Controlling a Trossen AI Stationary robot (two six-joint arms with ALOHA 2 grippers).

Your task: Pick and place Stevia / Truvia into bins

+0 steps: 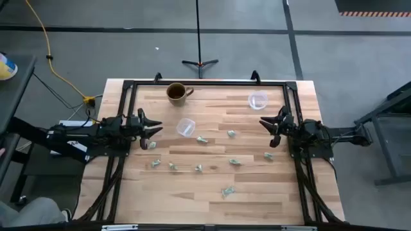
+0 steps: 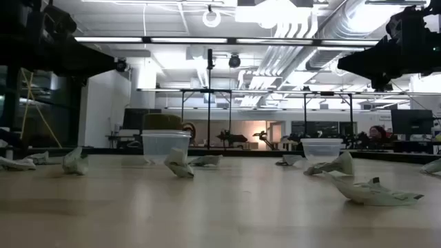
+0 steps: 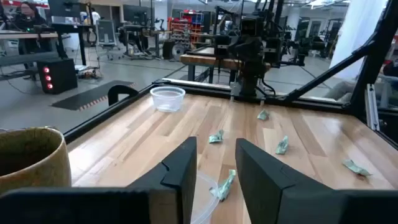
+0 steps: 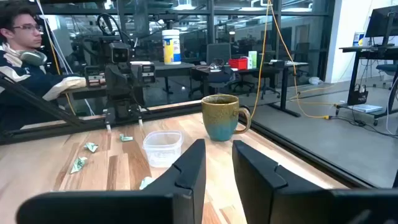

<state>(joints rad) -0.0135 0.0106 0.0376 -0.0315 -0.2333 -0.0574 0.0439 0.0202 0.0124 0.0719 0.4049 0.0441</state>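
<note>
**Colours on the table**

The light wooden plank tabletop is pale tan with darker brown streaks, inside a black metal frame. The 2 clear round plastic cups have whitish rims. The small crumpled paper packets are pale green and white. The glazed ceramic mug is olive-brown above, teal below. Both arms are black.

the mug stood near the table's far edge, left of centre. one cup sat toward the far right corner, the other mid-table. packets lay scattered between them and the near edge.
</note>
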